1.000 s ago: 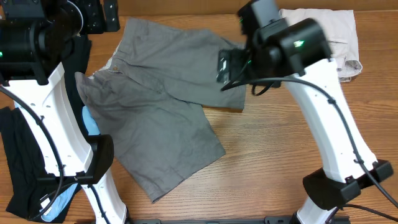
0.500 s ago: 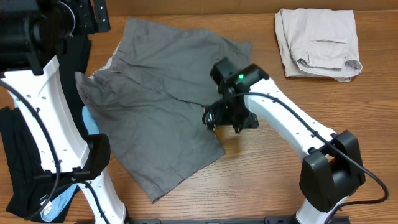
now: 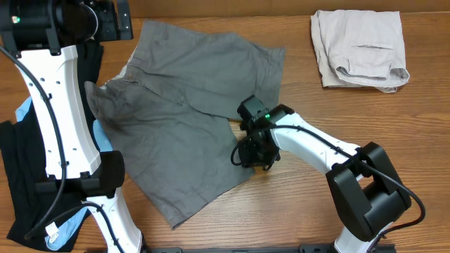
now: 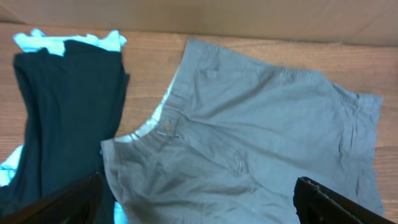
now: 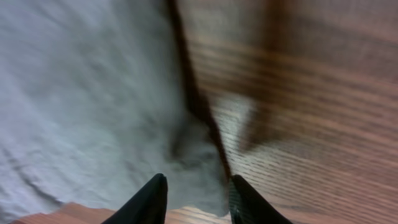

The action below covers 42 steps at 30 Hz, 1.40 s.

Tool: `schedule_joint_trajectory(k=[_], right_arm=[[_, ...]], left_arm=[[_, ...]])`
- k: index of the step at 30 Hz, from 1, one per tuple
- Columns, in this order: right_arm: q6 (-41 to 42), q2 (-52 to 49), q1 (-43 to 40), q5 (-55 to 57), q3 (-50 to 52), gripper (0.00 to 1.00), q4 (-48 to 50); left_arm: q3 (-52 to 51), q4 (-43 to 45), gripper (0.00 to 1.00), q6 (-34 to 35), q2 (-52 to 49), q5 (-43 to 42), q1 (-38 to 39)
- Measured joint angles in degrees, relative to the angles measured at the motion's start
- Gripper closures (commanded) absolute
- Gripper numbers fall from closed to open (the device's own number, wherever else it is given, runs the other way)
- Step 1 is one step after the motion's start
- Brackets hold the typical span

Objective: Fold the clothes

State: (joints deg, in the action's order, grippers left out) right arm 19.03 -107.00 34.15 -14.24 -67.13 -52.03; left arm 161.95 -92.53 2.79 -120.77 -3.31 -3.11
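The clothes [image 3: 183, 119], grey shorts, lie spread flat across the left half of the table, waistband to the left and both legs pointing right. My right gripper [image 3: 253, 156] is down at the right corner of the nearer leg's hem. In the right wrist view its narrowed fingers [image 5: 198, 179] straddle that cloth corner [image 5: 199, 146], with a gap still showing between them. High over the back left, my left gripper [image 4: 199, 205] hangs wide open and empty, and looks down on the waistband [image 4: 165, 127] and the farther leg [image 4: 280, 118].
Folded beige shorts [image 3: 360, 49] sit at the back right. A black garment [image 3: 21, 176] and a light-blue one [image 3: 70, 225] lie at the left edge beside the left arm's base. Bare wood [image 3: 302, 211] lies to the right of the shorts.
My right arm swung from above the farther leg down to the nearer leg's hem corner, and its jaws narrowed around the cloth. The left arm sank a little and tilted.
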Motion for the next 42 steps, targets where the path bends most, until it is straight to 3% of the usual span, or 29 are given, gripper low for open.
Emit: schedule_joint_trajectory(k=[7, 8, 10, 11, 20, 25, 32, 42], right_arm=[[-0.2, 0.2, 0.0, -0.6, 3.2, 0.55, 3.3], [-0.2, 0.2, 0.0, -0.6, 3.2, 0.60, 3.3], [-0.2, 0.2, 0.0, -0.6, 3.3, 0.91, 3.5], [-0.1, 0.2, 0.0, -0.6, 3.5, 0.96, 3.6], [-0.2, 0.2, -3.0, -2.3, 3.6, 0.96, 0.2], [-1.2, 0.2, -15.1, -4.5, 3.6, 0.96, -3.7], [-9.3, 0.2, -32.2, -11.2, 3.5, 0.96, -4.4], [-12.8, 0.2, -40.3, -4.8, -2.9, 0.96, 3.1]], left_arm=[[-3.3, 0.0, 0.00, 0.0, -0.1, -0.8, 0.0], [-3.5, 0.0, 0.00, 0.0, -0.1, -0.8, 0.0], [-4.0, 0.0, 0.00, 0.0, -0.2, -0.8, 0.0], [-4.0, 0.0, 0.00, 0.0, -0.2, -0.9, 0.0], [-4.1, 0.0, 0.00, 0.0, -0.3, -1.0, 0.0], [-4.1, 0.0, 0.00, 0.0, -0.3, -1.0, 0.0], [-4.1, 0.4, 0.00, 0.0, -0.3, -1.0, 0.0], [-11.4, 3.9, 0.00, -0.1, -0.3, -1.0, 0.1]])
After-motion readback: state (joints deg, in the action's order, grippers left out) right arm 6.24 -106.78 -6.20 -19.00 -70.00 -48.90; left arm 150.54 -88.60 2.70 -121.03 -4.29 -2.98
